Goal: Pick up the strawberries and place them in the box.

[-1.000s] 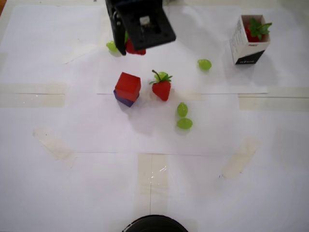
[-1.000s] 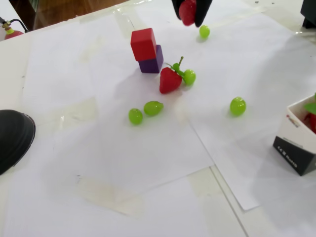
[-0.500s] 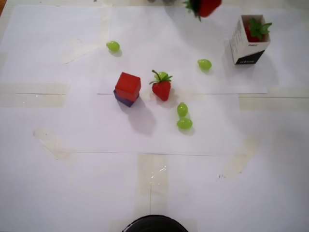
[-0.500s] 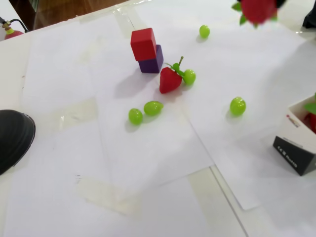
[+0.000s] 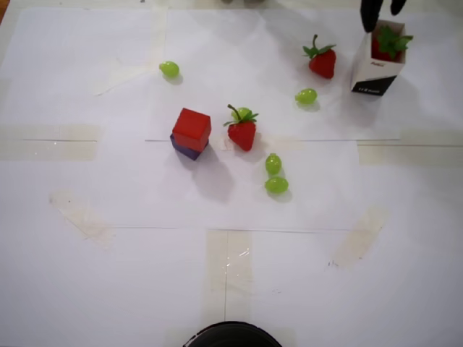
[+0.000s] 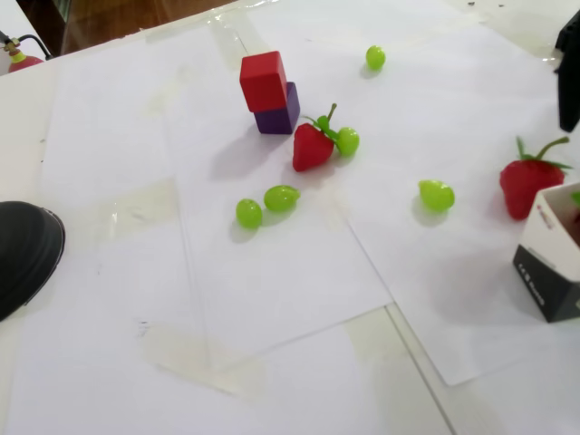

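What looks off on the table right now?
One strawberry lies on the paper left of the box in the overhead view, not inside it. The tool sits over the box, apparently empty; its opening can't be judged.

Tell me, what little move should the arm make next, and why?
Probably swing back toward the strawberry lying on the paper beside the box and come down over it. It sits outside the box, not in it, with one strawberry already inside. The gripper hangs over the box with nothing visible in its jaws.
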